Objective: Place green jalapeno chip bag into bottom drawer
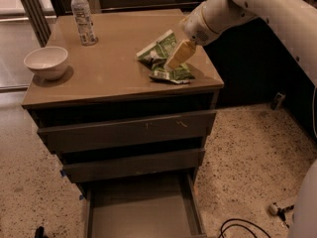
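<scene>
The green jalapeno chip bag (159, 53) lies crumpled on the cabinet top, near its right front corner. My gripper (173, 62) hangs from the white arm that comes in from the upper right, and its pale fingers reach down over the middle of the bag, at or just above it. The bottom drawer (141, 209) is pulled out at the foot of the cabinet, and its flat grey floor is bare.
A white bowl (46, 62) stands at the left front of the cabinet top (114, 68). A clear plastic bottle (82, 16) with a white label stands at the back left. The two upper drawers (129, 130) are closed. Cables (242, 227) lie on the speckled floor at the right.
</scene>
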